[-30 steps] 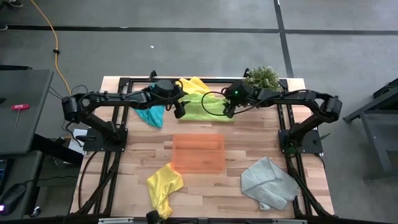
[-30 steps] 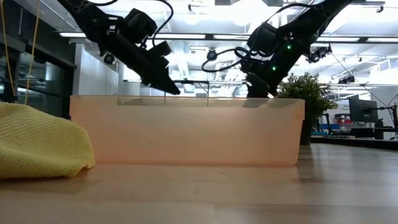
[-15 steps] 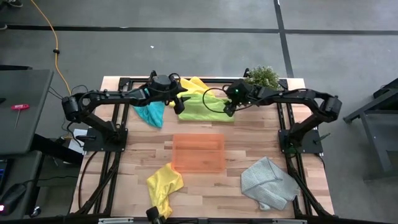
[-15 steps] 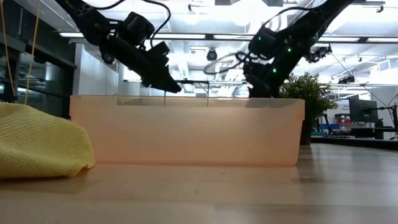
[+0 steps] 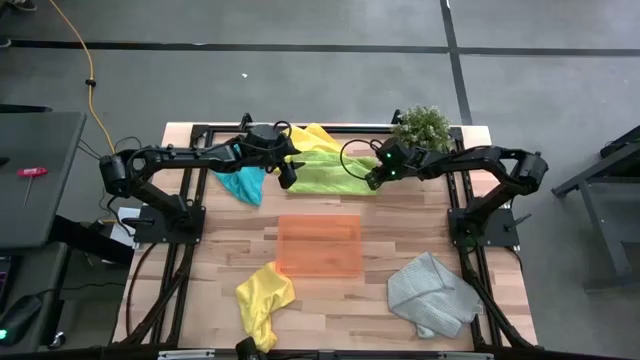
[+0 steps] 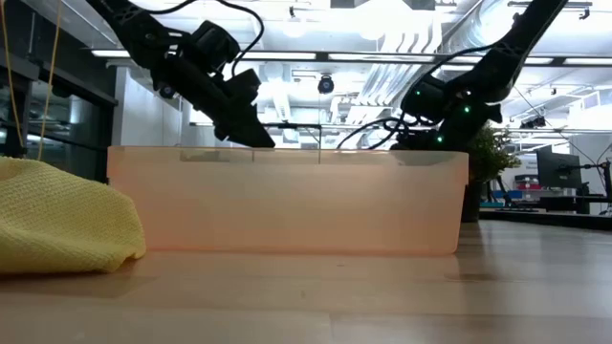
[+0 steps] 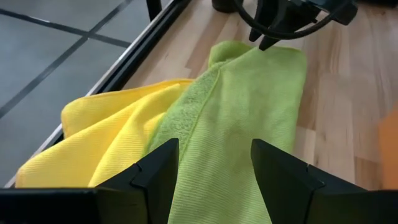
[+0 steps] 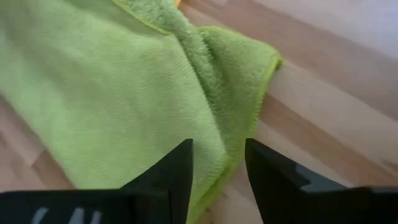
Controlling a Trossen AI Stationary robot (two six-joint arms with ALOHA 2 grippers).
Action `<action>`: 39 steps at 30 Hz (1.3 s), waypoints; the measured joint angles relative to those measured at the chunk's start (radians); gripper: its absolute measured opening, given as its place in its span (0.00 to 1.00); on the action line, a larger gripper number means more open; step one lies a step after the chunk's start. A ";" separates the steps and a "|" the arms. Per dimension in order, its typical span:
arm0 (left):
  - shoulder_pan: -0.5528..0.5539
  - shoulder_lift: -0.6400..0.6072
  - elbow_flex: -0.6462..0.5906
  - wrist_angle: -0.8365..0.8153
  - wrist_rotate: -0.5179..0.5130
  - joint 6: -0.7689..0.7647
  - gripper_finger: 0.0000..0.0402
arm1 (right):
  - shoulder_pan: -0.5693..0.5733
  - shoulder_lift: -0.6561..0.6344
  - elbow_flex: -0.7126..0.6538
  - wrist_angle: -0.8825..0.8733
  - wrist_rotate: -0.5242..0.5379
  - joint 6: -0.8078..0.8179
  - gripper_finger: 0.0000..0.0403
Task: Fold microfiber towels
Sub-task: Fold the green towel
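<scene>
The right gripper (image 5: 374,180) has its jaws narrowed compared with a second ago, with a gap between them, and they straddle the right corner edge of the lime green towel (image 5: 328,172); whether they pinch the cloth cannot be told. This gripper has moved slightly to the right and lower than before, now at the towel's right end. In the right wrist view the two dark fingers (image 8: 168,177) frame the green edge over the wooden table (image 5: 400,230).

The left gripper (image 5: 288,176) has its jaws partly open, as earlier, above the left end of the same green towel. A yellow towel (image 7: 112,130) lies partly under the green one at the table's far edge.

The teal towel (image 5: 241,184) lies just left of the left gripper. The orange tray (image 5: 319,245) sits mid-table. A second yellow towel (image 5: 262,300) and the grey towel (image 5: 430,293) lie near the front edge, unchanged. The potted plant (image 5: 420,124) stands at the far right.
</scene>
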 joint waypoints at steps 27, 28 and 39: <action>-0.027 0.000 0.000 -0.034 -0.017 -0.014 0.48 | 0.014 -0.001 0.024 0.102 -0.060 0.012 0.03; -0.027 0.000 0.000 -0.036 -0.018 -0.009 0.48 | 0.018 -0.002 0.030 0.107 -0.060 -0.017 0.02; -0.027 0.000 0.000 -0.055 -0.045 0.004 0.48 | 0.108 -0.004 0.051 0.207 0.217 -0.353 0.00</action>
